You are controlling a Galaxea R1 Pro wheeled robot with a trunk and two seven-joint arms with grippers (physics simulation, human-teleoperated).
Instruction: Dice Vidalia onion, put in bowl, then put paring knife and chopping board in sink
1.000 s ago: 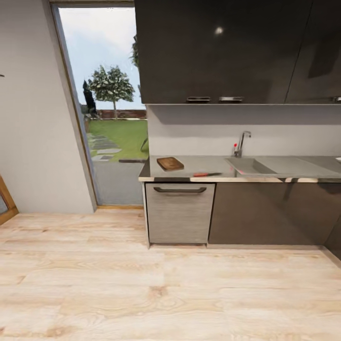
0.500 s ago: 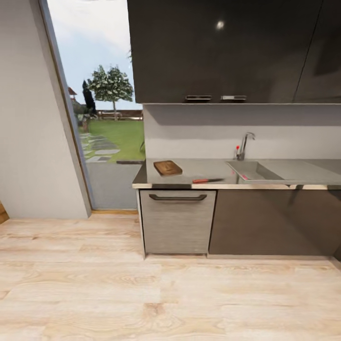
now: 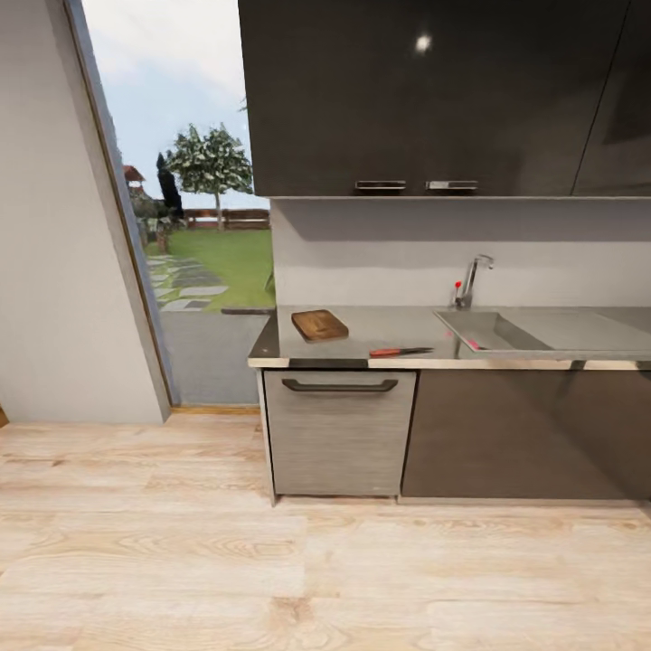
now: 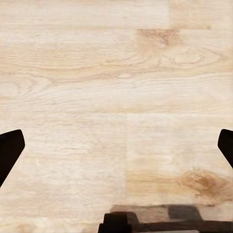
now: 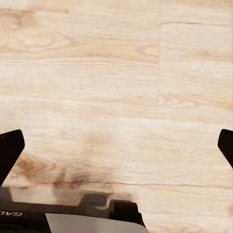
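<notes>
Sink (image 3: 493, 331), the rectangular stainless-steel basin the onion should lie in, has its floor mostly hidden by its near wall, but a small pinkish-red item shows inside near its left end, and its drainboard is cut off at the head view's right edge. Left hand (image 4: 116, 150), with its dark fingers (image 4: 9, 150) at the wrist picture's two sides, is spread wide, holds nothing and faces the pale wooden plank floor (image 4: 116, 73). Right hand (image 5: 116, 150) is equally wide and empty over those planks. On the smooth grey surface (image 3: 389, 321) the rectangular brown wooden chopping board (image 3: 319, 325) lies near the left end. A slim red-handled paring knife (image 3: 400, 352) lies flat by the front edge, between board and sink. An angular steel tap (image 3: 470, 280) stands behind the basin.
</notes>
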